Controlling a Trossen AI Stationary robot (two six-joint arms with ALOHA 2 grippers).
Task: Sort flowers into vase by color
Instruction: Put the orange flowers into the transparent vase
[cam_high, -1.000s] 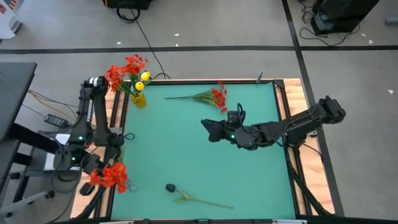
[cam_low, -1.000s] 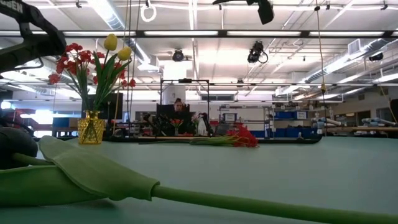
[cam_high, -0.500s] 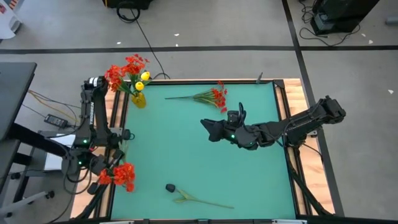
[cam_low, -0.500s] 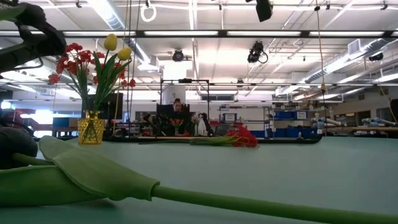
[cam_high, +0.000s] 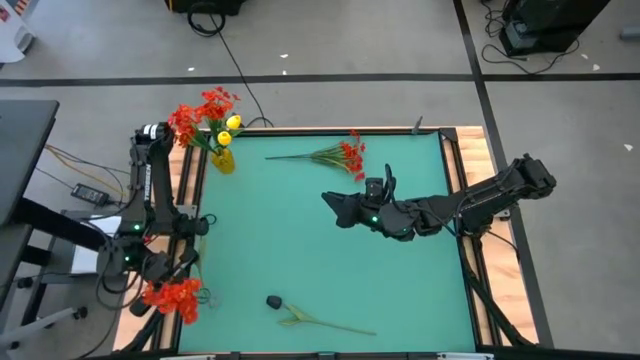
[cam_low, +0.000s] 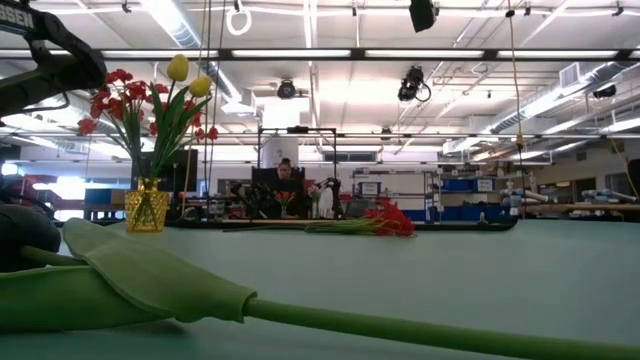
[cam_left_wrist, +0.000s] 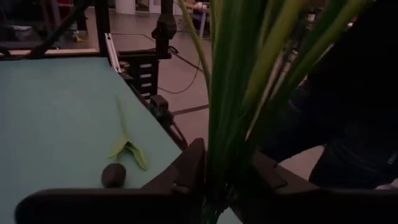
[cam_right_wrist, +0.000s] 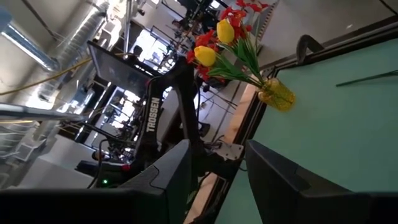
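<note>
A small yellow vase (cam_high: 222, 161) at the table's far left holds red sprays and yellow tulips (cam_low: 178, 68). One red spray (cam_high: 340, 155) lies on the mat at the far side. A dark-headed flower (cam_high: 275, 302) lies by the near edge, its stem and leaf (cam_low: 150, 285) flat on the mat. My left gripper (cam_high: 162, 274) is at the near left corner, opening around a red spray (cam_high: 172, 296). My right gripper (cam_high: 335, 206) hovers over the table's middle, open, with nothing between its fingers (cam_right_wrist: 168, 177). My left gripper has the red spray's bundle of green stems (cam_left_wrist: 225, 149) between its two opening fingers (cam_left_wrist: 189, 168), which lie across the stems. The spray is lifted clear. Its blossoms (cam_high: 172, 296) hang out past the table's left edge, near the front corner.
The table's wooden rim (cam_high: 190, 180) and dark frame run along the left side by my left arm. Cables lie on the floor (cam_high: 225, 45) beyond the far edge. In the low view a person (cam_low: 287, 172) sits far behind the table.
My left gripper has sunk a little and rolled. The red blossoms it holds swung in over the table's left edge, then back out past it and nearer the front corner. My right arm has kept still.
</note>
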